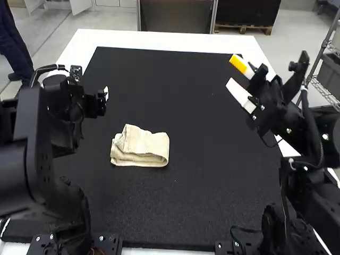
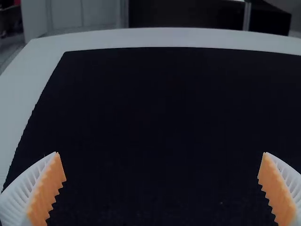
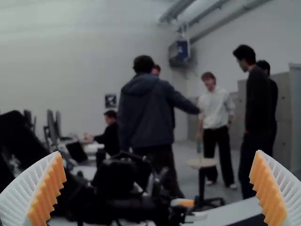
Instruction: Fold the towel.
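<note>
The towel lies folded in layers – a bit rumpled at one end – on the mat, left of centre. Left gripper and right gripper – both spread wide (each well apart from it).

No label, brand, number or sign is legible; the small dark placard on the pale wall bears marks too blurred to read.
</note>
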{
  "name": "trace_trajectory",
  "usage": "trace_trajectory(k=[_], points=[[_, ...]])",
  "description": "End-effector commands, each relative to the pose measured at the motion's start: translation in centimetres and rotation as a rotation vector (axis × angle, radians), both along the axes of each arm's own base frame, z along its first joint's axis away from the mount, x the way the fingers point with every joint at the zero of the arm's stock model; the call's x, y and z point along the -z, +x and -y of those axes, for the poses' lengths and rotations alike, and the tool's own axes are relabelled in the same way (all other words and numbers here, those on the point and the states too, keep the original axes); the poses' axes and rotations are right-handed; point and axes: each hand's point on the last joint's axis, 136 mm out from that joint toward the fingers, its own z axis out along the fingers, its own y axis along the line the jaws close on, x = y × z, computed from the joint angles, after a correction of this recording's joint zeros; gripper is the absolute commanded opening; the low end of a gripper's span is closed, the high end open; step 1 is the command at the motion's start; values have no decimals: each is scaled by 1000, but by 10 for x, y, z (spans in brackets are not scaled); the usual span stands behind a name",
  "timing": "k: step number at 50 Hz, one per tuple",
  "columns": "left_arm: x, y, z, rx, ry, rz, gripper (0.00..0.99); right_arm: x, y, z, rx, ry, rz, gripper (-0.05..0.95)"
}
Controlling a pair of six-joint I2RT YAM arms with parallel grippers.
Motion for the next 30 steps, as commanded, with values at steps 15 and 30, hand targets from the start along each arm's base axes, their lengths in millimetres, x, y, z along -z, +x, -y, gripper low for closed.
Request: trace_trajectory(k=[15,30], points=[[-58,-28,10,-9,-29,169,959,-48,-47,41,269,174,270,905],[-101,-68,27,6,3,319,959,-55,-22,60,457,208,257,907]])
